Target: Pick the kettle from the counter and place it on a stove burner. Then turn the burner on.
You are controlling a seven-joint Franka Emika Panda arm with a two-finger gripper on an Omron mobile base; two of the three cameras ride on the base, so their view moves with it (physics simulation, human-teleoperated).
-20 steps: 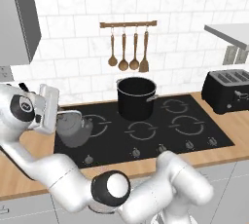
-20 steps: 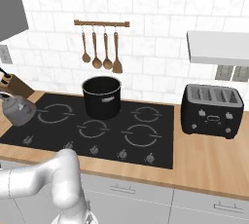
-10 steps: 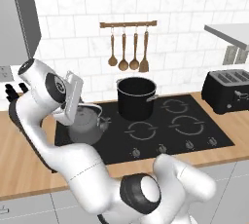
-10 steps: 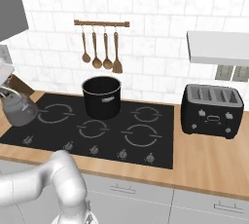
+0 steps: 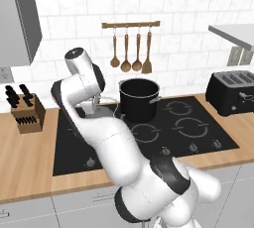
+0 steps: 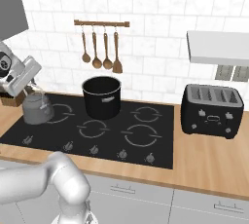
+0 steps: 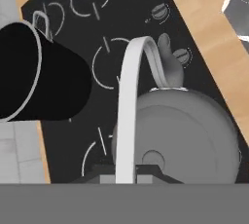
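Kettle over the cooktop's left side, hanging by its wire handle

Kettle (image 6: pixel 38 109) sits at or just above the black cooktop (image 6: pixel 146 140), on its rear-left ring outline beside the black stockpot (image 6: pixel 101 96). From the right base view I cannot tell whether its base touches the glass. The pincer (image 6: pixel 30 79) reaches down to the top of the arched handle (image 7: pixel 129 101). In the hand view the handle runs straight toward the camera between the finger tips, so I judge the pincer clamped on it, though the tips themselves are hidden.

Risks from here, as I judge them:
- The handle is thin and arched, so the kettle can swing or tilt under the pincer. Letting go while it tilts could set it down off-centre or tip it.
- The stockpot stands just beside the kettle, and a sideways drift could knock the two together.
- The ring under the kettle may not be the widest one, so the matching knob must be chosen with care.
- The knobs (image 6: pixel 95 149) line the front edge, close together. A careless reach could turn the wrong one.
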